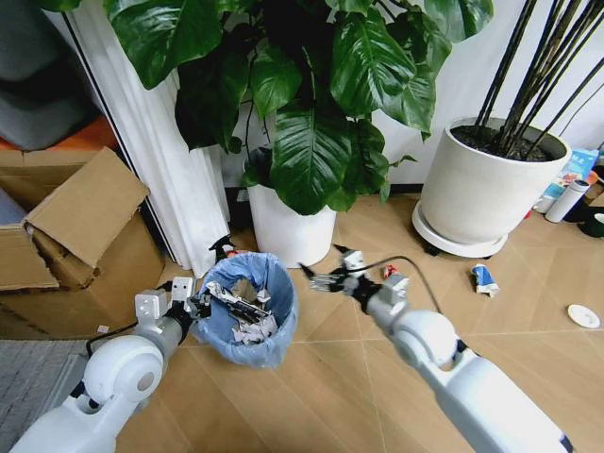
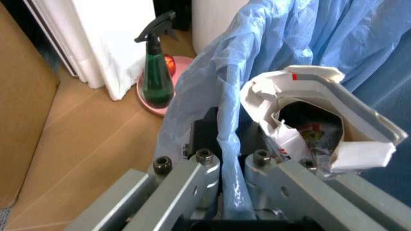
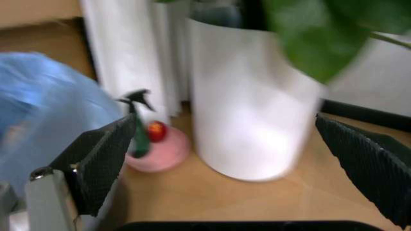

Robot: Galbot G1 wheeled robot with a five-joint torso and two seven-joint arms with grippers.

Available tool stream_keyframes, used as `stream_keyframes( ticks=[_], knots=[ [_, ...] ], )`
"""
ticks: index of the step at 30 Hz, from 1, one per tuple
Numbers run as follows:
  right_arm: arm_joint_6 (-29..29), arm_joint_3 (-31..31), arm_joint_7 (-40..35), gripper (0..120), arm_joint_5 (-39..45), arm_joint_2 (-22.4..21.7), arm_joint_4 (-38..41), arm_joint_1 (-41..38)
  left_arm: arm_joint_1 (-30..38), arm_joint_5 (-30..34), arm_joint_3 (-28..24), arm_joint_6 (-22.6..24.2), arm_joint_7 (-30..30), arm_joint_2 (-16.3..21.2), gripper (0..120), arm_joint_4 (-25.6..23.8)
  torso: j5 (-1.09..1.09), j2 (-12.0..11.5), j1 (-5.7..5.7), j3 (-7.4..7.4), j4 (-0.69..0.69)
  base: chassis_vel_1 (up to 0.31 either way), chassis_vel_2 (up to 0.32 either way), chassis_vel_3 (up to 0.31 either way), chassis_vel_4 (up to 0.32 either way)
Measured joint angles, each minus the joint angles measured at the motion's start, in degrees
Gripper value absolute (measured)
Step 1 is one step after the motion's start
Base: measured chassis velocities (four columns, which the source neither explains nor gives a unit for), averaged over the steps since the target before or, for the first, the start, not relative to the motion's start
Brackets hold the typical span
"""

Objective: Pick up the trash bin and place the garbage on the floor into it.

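We clamp our left pincer [image 1: 200,304] on the left rim of the trash bin [image 1: 248,308], a round basket lined with crinkly light-blue plastic, holding crumpled white paper and held up off the wooden floor [image 1: 330,377] near the smooth white plant pot [image 1: 292,226]. Our right pincer [image 1: 326,279], its textured black fingers [image 3: 103,159] spread wide, hovers just right of the bin. A small tube [image 1: 483,279] and a round white lid [image 1: 583,316] lie far right.

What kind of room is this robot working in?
Probably a corner of a home or office: big potted plants in white pots, a wooden floor, a cardboard box and a white curtain.
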State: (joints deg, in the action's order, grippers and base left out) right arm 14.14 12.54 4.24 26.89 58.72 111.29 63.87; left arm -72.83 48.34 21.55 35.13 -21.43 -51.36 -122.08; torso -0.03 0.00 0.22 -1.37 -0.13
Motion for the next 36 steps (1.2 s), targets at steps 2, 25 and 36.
stream_keyframes(
  ticks=[2,25,36],
  knots=[
    [-0.05,3.15,0.48,100,-0.61,-0.06,0.28,2.64,-0.17,-0.66,0.01,-0.11,0.33,-0.39,0,-0.13,0.00,0.00,0.00,0.00,0.01,0.000,0.000,0.000,0.000],
    [-3.40,14.63,4.79,100,-5.06,2.07,-0.93,13.75,-1.28,-2.22,-0.10,-0.43,0.99,-1.26,0,-1.23,-0.01,0.00,0.00,0.00,0.01,-0.044,-0.043,0.050,0.045],
    [-3.86,15.25,5.34,100,-5.64,2.35,-1.47,14.16,-1.82,-2.61,-0.05,-0.69,1.00,-1.43,0,-2.01,-0.02,0.00,0.00,-0.01,0.01,-0.092,-0.096,0.092,0.083]
  ],
)
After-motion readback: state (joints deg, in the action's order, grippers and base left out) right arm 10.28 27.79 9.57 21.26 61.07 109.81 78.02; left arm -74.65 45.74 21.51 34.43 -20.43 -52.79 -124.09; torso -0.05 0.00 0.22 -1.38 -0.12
